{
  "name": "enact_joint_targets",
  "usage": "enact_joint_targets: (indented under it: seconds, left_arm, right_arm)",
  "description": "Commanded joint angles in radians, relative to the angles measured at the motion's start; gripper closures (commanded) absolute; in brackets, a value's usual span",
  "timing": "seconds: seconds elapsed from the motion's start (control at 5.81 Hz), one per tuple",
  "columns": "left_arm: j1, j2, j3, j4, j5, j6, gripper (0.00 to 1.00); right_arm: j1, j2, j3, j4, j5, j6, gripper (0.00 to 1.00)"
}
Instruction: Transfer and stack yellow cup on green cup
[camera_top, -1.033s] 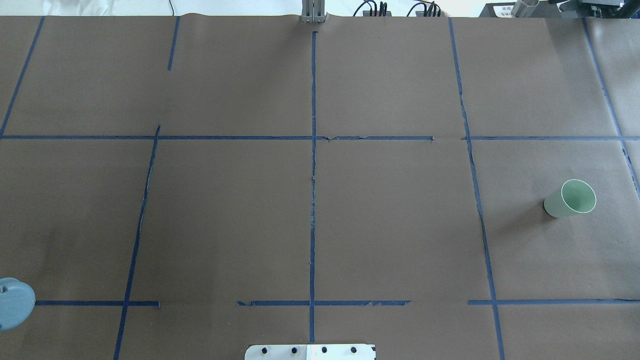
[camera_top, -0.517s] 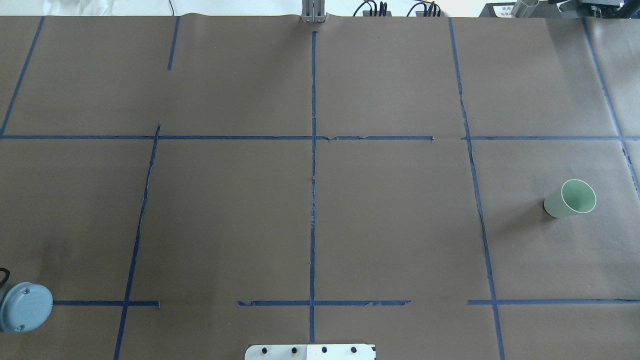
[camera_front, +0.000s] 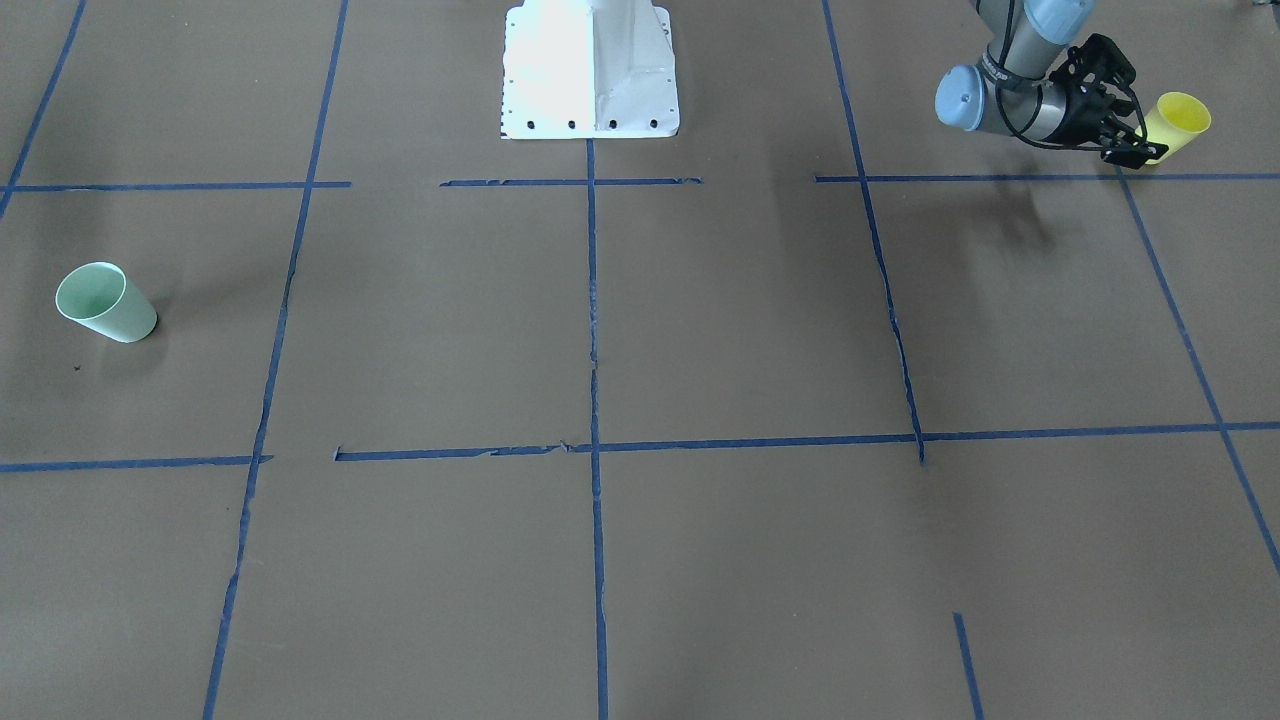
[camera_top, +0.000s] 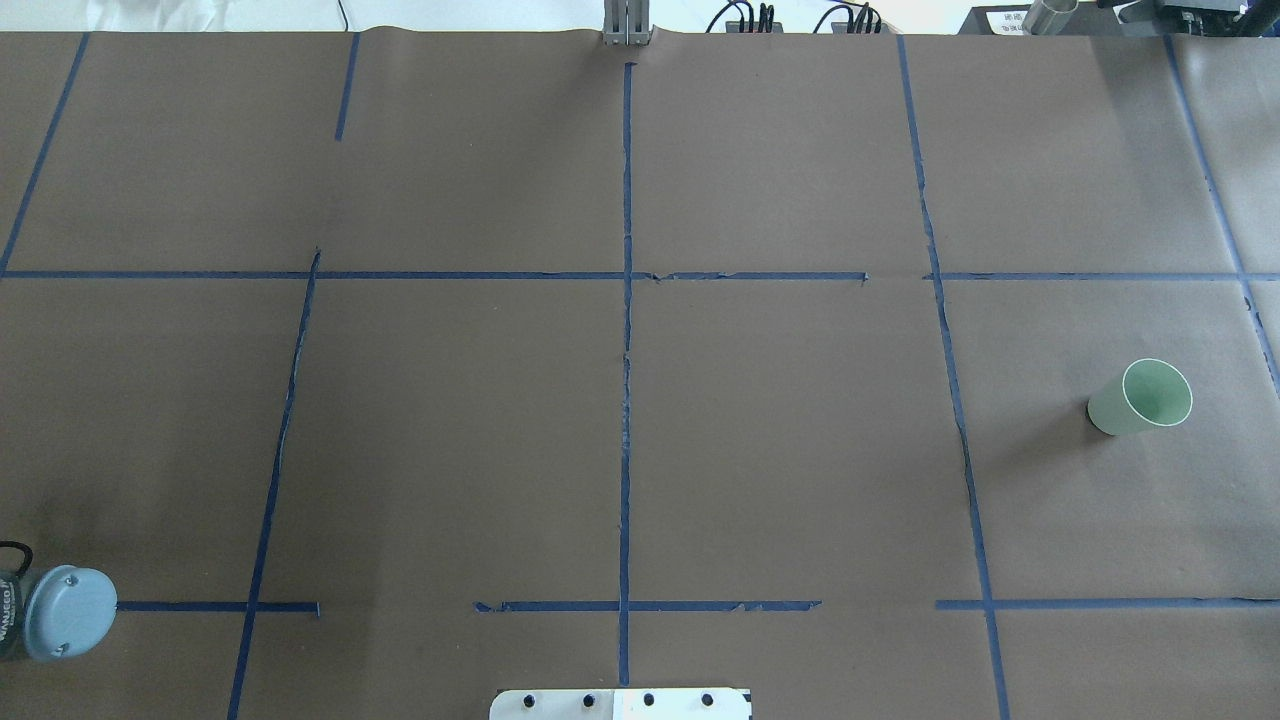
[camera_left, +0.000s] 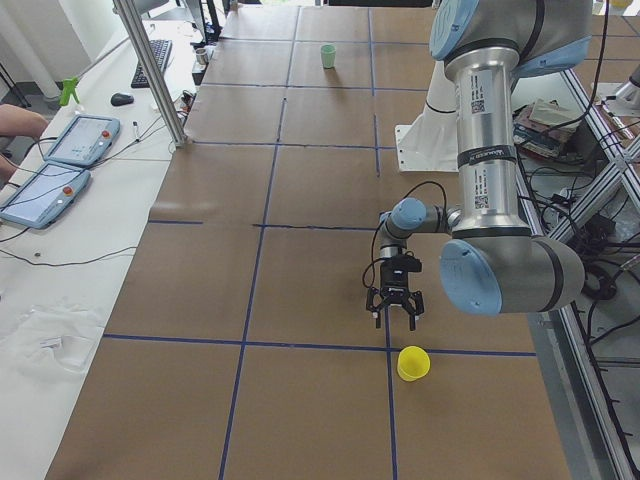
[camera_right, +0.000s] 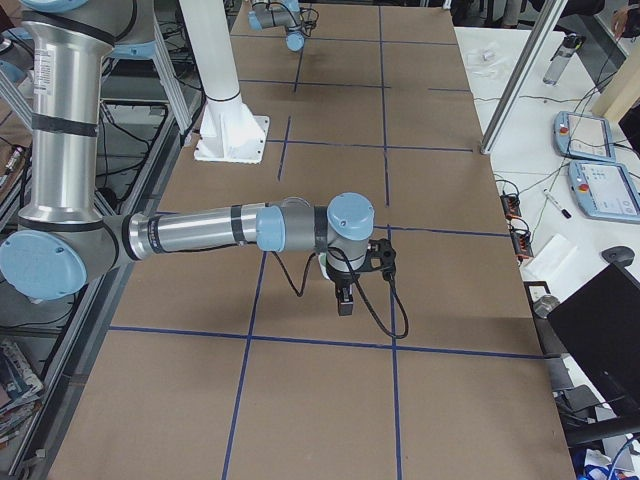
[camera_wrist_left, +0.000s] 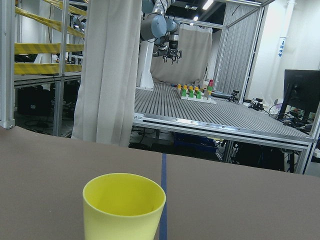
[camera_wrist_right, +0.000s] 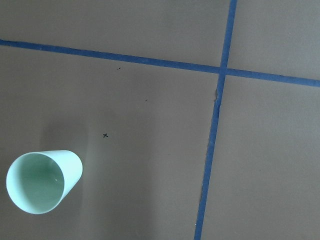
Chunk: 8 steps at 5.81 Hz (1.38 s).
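Under both hands stretches a brown-papered surface (camera_front: 700, 330) gridded with blue tape (camera_front: 592, 300). Beyond its edge the room shows aluminium framing and a grey curtain (camera_wrist_left: 107, 70). Reaching low, the left arm (camera_left: 480, 170) points its left hand (camera_left: 393, 318) nearly sideways with the fingers spread and empty, probably to line up a grasp. Just beside that hand the yellow cup (camera_left: 412, 363) stands untouched, rim up. Whether the right hand (camera_right: 345, 298), which hangs over the surface, is open or closed, I cannot tell. Below it and off to one side stands the green cup (camera_wrist_right: 42, 182), upright and presumably the stacking base.
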Motion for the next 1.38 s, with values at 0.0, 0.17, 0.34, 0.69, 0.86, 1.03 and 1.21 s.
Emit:
enact_joint_targets:
  seconds: [0.0,0.17,0.34,0.69,0.86,1.03,1.21]
  left_arm:
    - [0.019,0.0,0.097,-0.07,-0.008,-0.028,0.0]
    - [0.045,0.0,0.134,-0.112,-0.032,-0.044,0.0]
    - [0.082,0.002,0.146,-0.124,-0.066,-0.069,0.0]
    - [0.13,0.011,0.148,-0.124,-0.104,-0.11,0.0]
    - [0.131,0.014,0.149,-0.126,-0.108,-0.112,0.0]
    - [0.133,0.026,0.154,-0.126,-0.108,-0.108,0.0]
    - [0.131,0.028,0.156,-0.126,-0.105,-0.097,0.0]
  right_arm:
    - [0.0,-0.001,0.003,0.0,0.0,0.002,0.0]
    - [0.0,-0.001,0.003,0.0,0.0,0.002,0.0]
    - [0.0,-0.001,0.005,0.0,0.0,0.002,0.0]
    - [0.0,-0.001,0.016,0.0,0.0,0.004,0.0]
    - [0.0,-0.002,0.017,-0.002,0.0,0.004,0.0]
    - [0.0,-0.004,0.017,-0.002,0.0,0.004,0.0]
    - [0.0,-0.005,0.017,-0.002,0.0,0.004,0.0]
